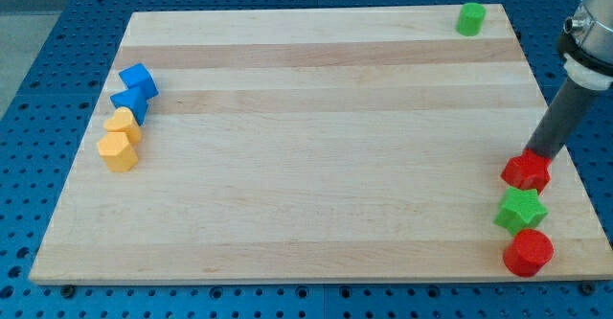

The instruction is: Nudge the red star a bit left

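At the frame's right edge, the red star is met from its upper right by my tip, a bare rod with no jaws to open or close. Contact looks made; a short leftward push is called for, clear of the green star below.

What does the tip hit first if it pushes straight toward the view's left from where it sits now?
My tip sits at the upper right of the red star, apparently touching it, so the star comes first. Beyond it the wooden board looks free until the yellow blocks at the far left, though depth is uncertain.
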Available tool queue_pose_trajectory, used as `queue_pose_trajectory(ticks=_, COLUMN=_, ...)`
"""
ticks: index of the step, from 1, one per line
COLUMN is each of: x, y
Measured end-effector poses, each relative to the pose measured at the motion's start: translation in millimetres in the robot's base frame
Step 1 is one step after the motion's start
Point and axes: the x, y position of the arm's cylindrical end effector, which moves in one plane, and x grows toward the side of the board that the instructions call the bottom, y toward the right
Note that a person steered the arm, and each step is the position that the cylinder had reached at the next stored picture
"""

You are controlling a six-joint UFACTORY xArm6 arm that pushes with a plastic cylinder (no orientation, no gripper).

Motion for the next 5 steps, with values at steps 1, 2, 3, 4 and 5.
queue_pose_trajectory(ticks=1, x=-14.5, y=-6.1)
queue_pose_trajectory(ticks=2, x=-14.5, y=-30.2)
queue_pose_trajectory(ticks=3, x=-21.5, y=-24.8)
queue_pose_trajectory(ticks=4, x=-63.6, y=32.8)
queue_pose_trajectory(ticks=5, x=-62.7, y=68.8)
